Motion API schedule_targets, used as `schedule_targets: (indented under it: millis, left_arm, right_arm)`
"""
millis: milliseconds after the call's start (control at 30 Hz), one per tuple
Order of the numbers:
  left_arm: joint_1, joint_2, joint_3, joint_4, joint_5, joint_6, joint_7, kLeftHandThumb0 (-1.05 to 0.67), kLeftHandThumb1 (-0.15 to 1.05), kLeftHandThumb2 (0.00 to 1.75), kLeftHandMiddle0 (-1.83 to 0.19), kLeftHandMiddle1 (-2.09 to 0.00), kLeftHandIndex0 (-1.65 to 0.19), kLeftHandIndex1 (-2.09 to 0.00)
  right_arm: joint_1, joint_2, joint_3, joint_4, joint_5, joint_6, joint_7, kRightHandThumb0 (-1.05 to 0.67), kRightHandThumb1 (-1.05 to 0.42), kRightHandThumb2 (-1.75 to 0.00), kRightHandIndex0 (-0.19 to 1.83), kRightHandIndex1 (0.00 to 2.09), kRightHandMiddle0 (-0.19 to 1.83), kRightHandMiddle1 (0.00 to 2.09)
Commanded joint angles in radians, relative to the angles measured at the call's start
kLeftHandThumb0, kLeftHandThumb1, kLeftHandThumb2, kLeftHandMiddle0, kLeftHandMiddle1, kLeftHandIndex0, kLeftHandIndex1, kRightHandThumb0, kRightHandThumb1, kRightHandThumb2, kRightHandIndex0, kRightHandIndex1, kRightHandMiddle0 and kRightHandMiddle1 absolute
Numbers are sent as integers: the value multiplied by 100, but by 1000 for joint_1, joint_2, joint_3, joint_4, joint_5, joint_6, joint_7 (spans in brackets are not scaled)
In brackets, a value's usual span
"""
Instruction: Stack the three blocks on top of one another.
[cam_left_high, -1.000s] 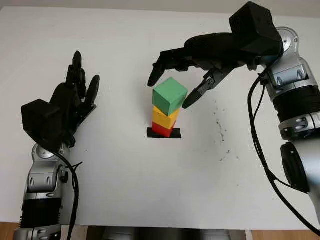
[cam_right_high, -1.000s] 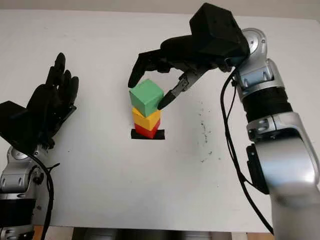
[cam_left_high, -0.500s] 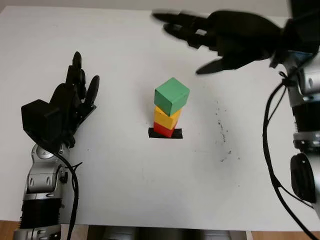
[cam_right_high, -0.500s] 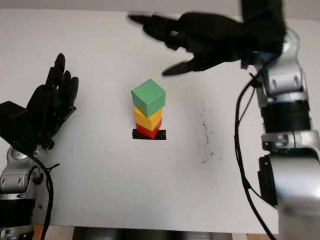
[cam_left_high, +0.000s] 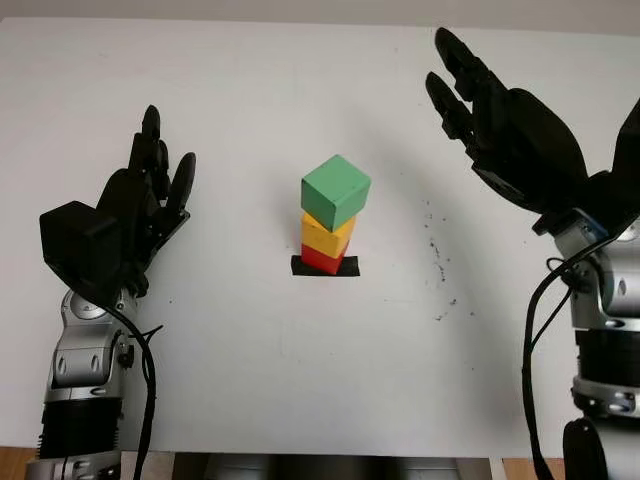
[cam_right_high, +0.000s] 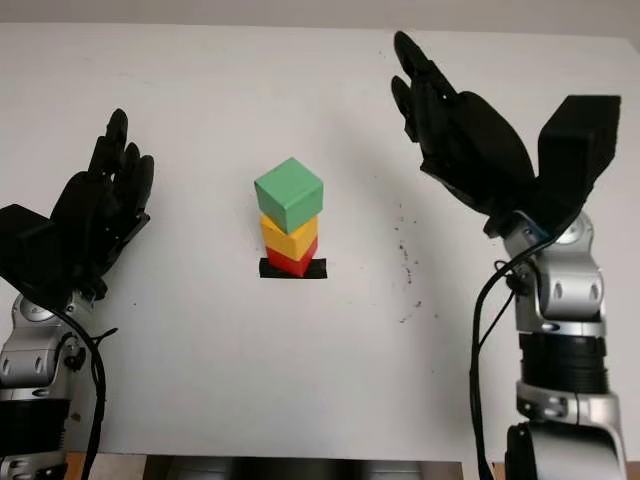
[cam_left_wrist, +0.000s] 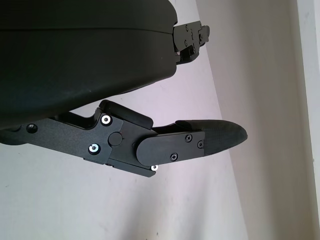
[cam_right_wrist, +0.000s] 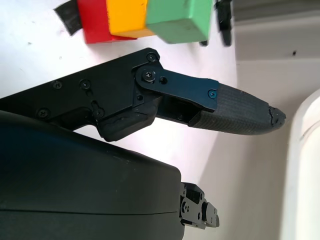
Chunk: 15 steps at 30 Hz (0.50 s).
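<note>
Stack stands mid-table on a black tape mark (cam_left_high: 325, 266) — red block (cam_left_high: 320, 259) lowest, yellow block (cam_left_high: 327, 235) above, green block (cam_left_high: 336, 192) on top, turned askew. Left hand (cam_left_high: 140, 205) and right hand (cam_left_high: 500, 120) open, empty, well apart from it. No legible writing.

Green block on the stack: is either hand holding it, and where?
No. The green block sits free atop the yellow block; right hand and left hand are open, off to either side.

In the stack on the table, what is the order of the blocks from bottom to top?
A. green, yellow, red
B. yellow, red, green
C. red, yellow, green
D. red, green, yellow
C: the red block sits on the black mark, the yellow block on it, and the green block on top.
</note>
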Motion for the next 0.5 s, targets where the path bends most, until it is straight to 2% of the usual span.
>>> schedule_targets:
  millis: [0,233,467]
  left_arm:
    - [5,7,8,8,-12,-14,-7,-69,105,53,19,-4,18,-5]
    - [-3,0,7,16,-22,-7,4,-68,105,53,18,-5,16,-6]
    - [-2,-7,1,23,-25,-7,9,-72,105,50,16,-6,15,-6]
  right_arm:
    - [36,23,11,-35,-11,20,-40,-86,-105,-83,-19,0,-19,0]
    - [83,127,26,-72,-43,55,-214,-82,-105,-84,-19,0,-19,0]
    - [106,198,43,-90,-49,82,-296,-81,-105,-85,-19,0,-19,0]
